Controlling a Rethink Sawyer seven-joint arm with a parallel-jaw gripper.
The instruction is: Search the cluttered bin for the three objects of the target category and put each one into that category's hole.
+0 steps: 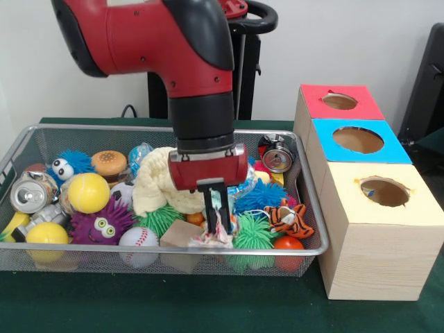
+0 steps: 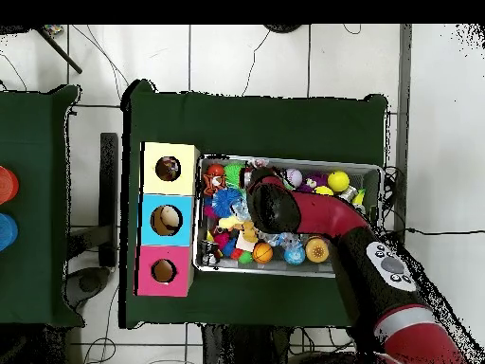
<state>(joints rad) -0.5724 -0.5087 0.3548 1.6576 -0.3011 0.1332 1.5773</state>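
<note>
We see a crumpled white, colour-speckled plastic wrapper (image 1: 216, 238) at the front of the long silver wire-mesh basket (image 1: 311, 201), with the gripper's (image 1: 218, 225) black jaws closed narrowly on it.

A silver wire-mesh bin (image 1: 305, 201) brims with colour on a dark green table (image 1: 139, 305). Beside the bin stand pale wooden boxes topped red (image 1: 340, 101), blue (image 1: 359, 140) and cream yellow (image 1: 385, 193). Inside the bin: a yellow ball (image 1: 88, 193), a purple fuzzy toy (image 1: 102, 222), a white baseball with red stitching (image 1: 139, 238), an orange-and-black striped tiger (image 1: 288, 218), green spiky balls (image 1: 253, 234) and a cream cloth (image 1: 156, 182). The arm (image 1: 173, 41) above is red and black.
</note>
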